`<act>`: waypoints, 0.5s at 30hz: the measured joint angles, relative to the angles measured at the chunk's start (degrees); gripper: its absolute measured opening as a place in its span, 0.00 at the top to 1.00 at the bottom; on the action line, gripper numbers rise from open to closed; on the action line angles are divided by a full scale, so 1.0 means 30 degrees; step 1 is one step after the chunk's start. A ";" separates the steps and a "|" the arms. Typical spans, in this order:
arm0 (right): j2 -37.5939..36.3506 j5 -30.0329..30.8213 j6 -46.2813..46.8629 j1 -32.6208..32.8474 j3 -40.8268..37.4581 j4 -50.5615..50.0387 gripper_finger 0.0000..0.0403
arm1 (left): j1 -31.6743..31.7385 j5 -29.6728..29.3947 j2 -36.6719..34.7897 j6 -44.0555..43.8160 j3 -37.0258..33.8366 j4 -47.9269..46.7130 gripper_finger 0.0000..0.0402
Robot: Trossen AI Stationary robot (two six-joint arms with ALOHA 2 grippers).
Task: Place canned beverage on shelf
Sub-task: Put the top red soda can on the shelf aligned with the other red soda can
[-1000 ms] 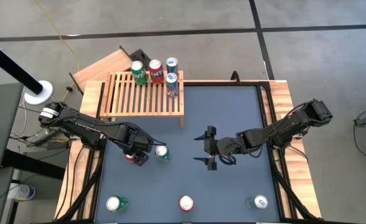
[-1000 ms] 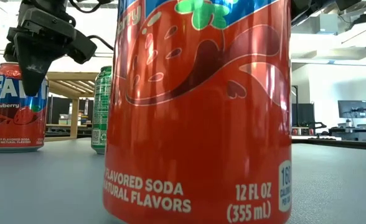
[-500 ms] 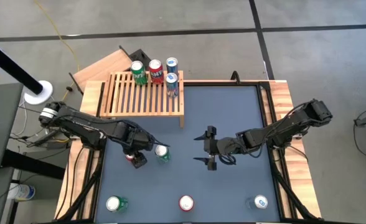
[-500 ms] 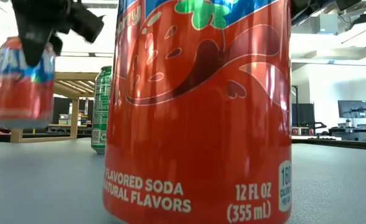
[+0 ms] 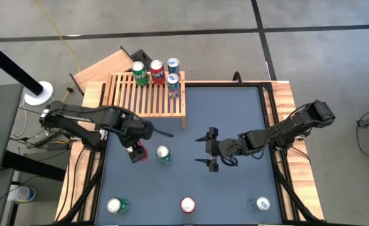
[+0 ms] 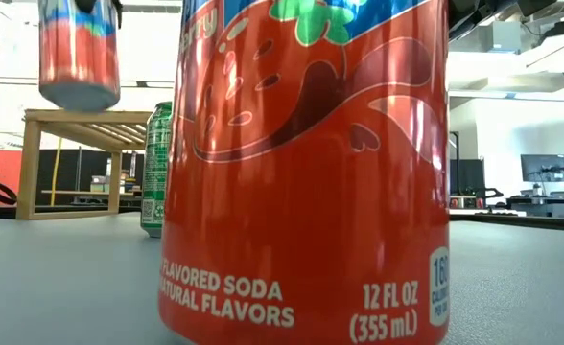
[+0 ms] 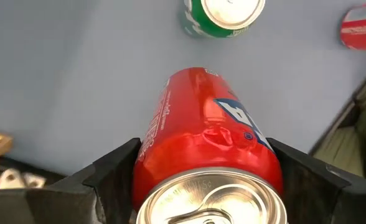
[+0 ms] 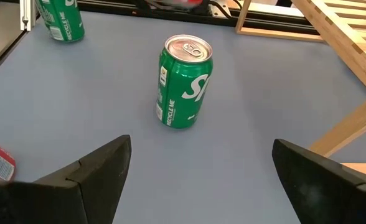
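My left gripper [image 5: 136,151] is shut on a red can [image 7: 201,130], which is high above the table in the low view [image 6: 79,53]. The slatted wooden shelf [image 5: 134,100] stands at the table's far left and bears several upright cans along its far edge [image 5: 156,71]. A green can [image 5: 163,154] stands on the table just right of my left gripper. My right gripper [image 5: 211,148] is open and empty at mid-table, pointing at the green can [image 8: 184,81]. My left gripper pinches the red can's side wall near its top rim [image 7: 147,155] between its two fingers [image 7: 114,171]. The fingers come from above, pointing down. The can hangs below them, close to upright, lifted clear of the table.
A green can [image 5: 117,205], a red can [image 5: 187,204] and a blue can [image 5: 262,204] stand along the near edge; the red one fills the low view [image 6: 306,163]. A plain wooden board [image 5: 103,66] lies behind the shelf.
My left gripper has gone up with the red can, which stood on the table a second ago. The can tipped as it left the table and now hangs clear and close to upright, high above the table. The wrist has drawn a little toward the shelf.
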 joint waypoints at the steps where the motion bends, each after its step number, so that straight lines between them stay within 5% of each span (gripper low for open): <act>1: 0.0000 0.0000 -0.0002 0.0000 0.0000 -0.0014 0.06 | 0.0269 -0.0056 0.0000 0.0266 0.0590 -0.0683 0.27; 7: 0.0000 0.0000 0.0000 0.0000 0.0000 -0.0009 0.06 | 0.2823 -0.1705 0.0095 0.2430 0.3559 -0.3453 0.27; 15: 0.0000 -0.0007 0.0007 0.0000 0.0000 0.0013 0.06 | 0.7077 -0.0912 0.0109 0.6259 0.5771 -0.3390 0.27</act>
